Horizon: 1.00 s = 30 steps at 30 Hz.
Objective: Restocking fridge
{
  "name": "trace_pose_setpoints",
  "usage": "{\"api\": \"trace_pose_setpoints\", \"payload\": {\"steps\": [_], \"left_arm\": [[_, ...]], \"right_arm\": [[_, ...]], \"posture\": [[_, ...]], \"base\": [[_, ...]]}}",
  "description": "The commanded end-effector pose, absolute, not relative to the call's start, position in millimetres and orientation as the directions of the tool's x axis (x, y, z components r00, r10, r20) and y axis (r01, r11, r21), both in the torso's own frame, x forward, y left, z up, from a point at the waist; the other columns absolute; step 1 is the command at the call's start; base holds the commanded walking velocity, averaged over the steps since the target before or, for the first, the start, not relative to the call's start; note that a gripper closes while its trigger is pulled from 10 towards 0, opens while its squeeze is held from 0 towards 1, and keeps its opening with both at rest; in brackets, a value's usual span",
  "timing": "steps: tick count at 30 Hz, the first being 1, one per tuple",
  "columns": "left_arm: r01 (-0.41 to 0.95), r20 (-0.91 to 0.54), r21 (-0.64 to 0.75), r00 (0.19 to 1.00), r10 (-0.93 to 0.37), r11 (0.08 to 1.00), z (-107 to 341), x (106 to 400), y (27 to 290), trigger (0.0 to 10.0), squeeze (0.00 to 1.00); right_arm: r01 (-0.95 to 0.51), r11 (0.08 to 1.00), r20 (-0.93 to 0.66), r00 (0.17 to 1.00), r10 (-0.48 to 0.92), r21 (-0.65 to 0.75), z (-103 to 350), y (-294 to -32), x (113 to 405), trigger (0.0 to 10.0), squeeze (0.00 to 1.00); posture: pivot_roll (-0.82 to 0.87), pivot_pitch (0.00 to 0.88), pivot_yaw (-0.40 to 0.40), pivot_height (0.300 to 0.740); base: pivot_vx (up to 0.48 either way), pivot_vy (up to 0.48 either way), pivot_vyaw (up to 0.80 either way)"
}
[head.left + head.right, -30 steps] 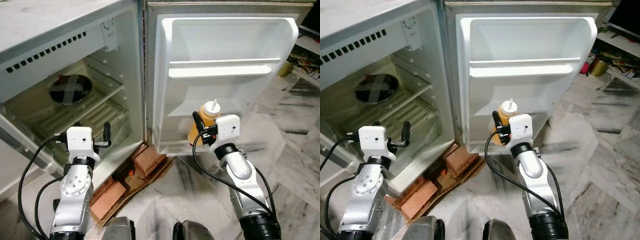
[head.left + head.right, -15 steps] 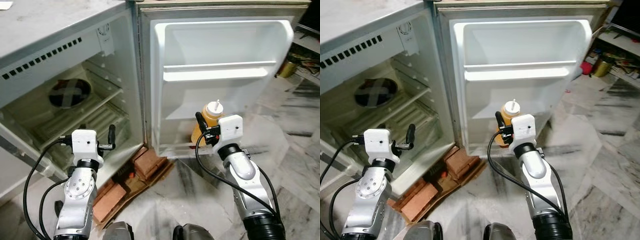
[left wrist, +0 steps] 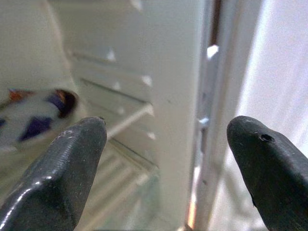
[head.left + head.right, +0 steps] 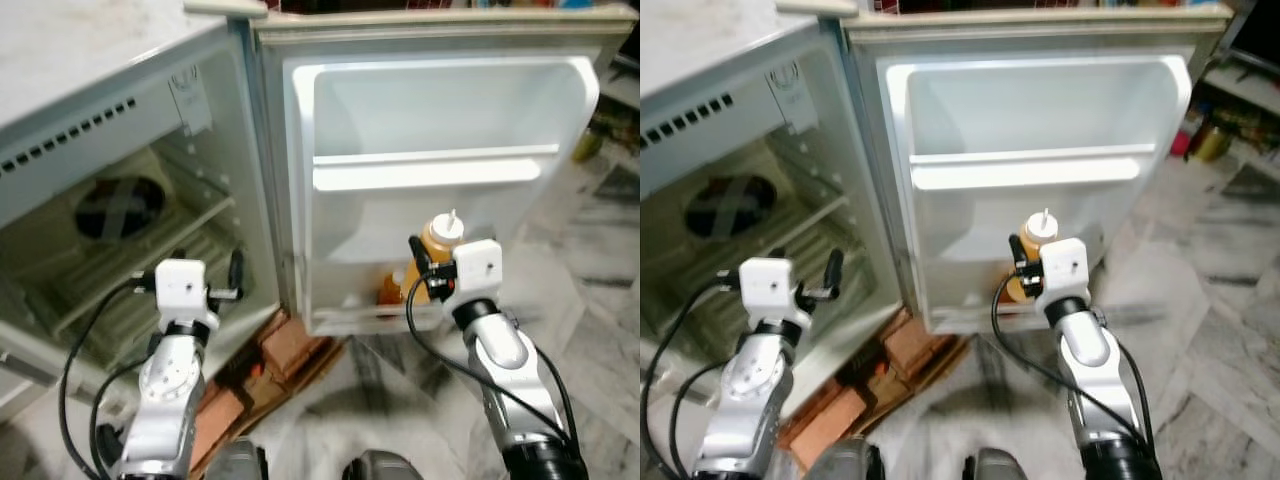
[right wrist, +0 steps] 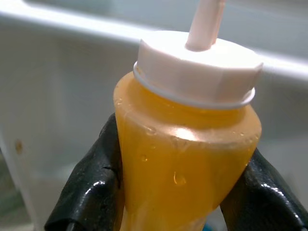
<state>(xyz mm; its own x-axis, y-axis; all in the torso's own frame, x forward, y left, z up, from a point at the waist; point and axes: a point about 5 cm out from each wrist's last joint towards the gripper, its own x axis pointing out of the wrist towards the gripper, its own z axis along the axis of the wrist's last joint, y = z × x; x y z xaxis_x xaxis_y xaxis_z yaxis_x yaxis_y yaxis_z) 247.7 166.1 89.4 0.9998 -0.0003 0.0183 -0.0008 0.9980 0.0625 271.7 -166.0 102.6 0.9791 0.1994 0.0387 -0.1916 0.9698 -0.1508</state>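
One squeeze bottle [image 5: 187, 144] is the thing being carried: amber-yellow liquid in a soft clear body, a white screw cap and a slim white nozzle standing up from it. Droplets cling to its shoulder, and no label or writing can be read on it. The right claw [image 4: 428, 278] is clamped on it, one black finger pressed against each side of the body below the cap. The bottle stands upright in that grip, low against the inner side of the open fridge door [image 4: 440, 120], just above the door's bottom rack [image 4: 350, 312].

A second, smaller orange container [image 4: 391, 290] sits in that bottom rack, just beside the held bottle; what it is cannot be made out. Higher up, a white door shelf [image 4: 435, 170] runs across the door.

The left claw [image 4: 236, 282] hovers at the front edge of the fridge's main compartment, its two fingers spread wide with nothing between them. Inside the compartment, glass shelves [image 4: 150, 255] are visible, with a dark round plate [image 4: 118, 205] on the upper one. No brand marking is legible anywhere on the fridge. Reddish bricks [image 4: 290, 350] lie on the marble floor [image 4: 590, 300] under the door's hinge corner.
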Motion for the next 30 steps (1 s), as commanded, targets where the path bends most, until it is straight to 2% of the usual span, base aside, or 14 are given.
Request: {"api": "trace_pose_setpoints", "payload": {"steps": [1,7,17,26,30], "left_arm": [[-0.034,-0.013,0.079,0.999,0.035,0.996,85.4,237.2,177.8,10.0,0.00],[-0.061,-0.040,0.109,0.997,0.066,0.992,82.5,224.3,189.4,10.0,0.00],[-0.076,-0.053,0.120,0.995,0.083,0.990,82.2,221.9,194.2,10.0,0.00],[-0.076,-0.054,0.118,0.995,0.083,0.990,83.0,223.3,192.9,10.0,0.00],[-0.075,-0.050,0.117,0.995,0.081,0.990,83.8,226.2,191.1,10.0,0.00]], "right_arm": [[-0.217,0.966,0.056,0.972,0.227,-0.142,107.2,-160.6,266.4,10.0,0.00],[-0.222,0.965,0.028,0.973,0.228,-0.143,101.8,-165.8,255.9,10.0,0.00],[-0.236,0.964,0.025,0.970,0.241,-0.123,102.3,-159.2,256.0,10.0,0.00],[-0.238,0.965,0.021,0.970,0.242,-0.114,101.7,-158.5,258.1,10.0,0.00],[-0.243,0.963,0.014,0.969,0.246,-0.113,100.3,-157.8,256.6,10.0,0.00]], "posture": [[0.03,0.110,-0.026,0.740],[0.04,0.113,-0.029,0.740],[0.05,0.117,-0.030,0.740],[0.05,0.119,-0.032,0.707],[0.05,0.120,-0.032,0.672]], "base": [[0.000,0.000,0.00],[0.000,0.000,0.00],[0.000,0.000,0.00],[0.000,0.000,0.00],[0.000,0.000,0.00]]}}
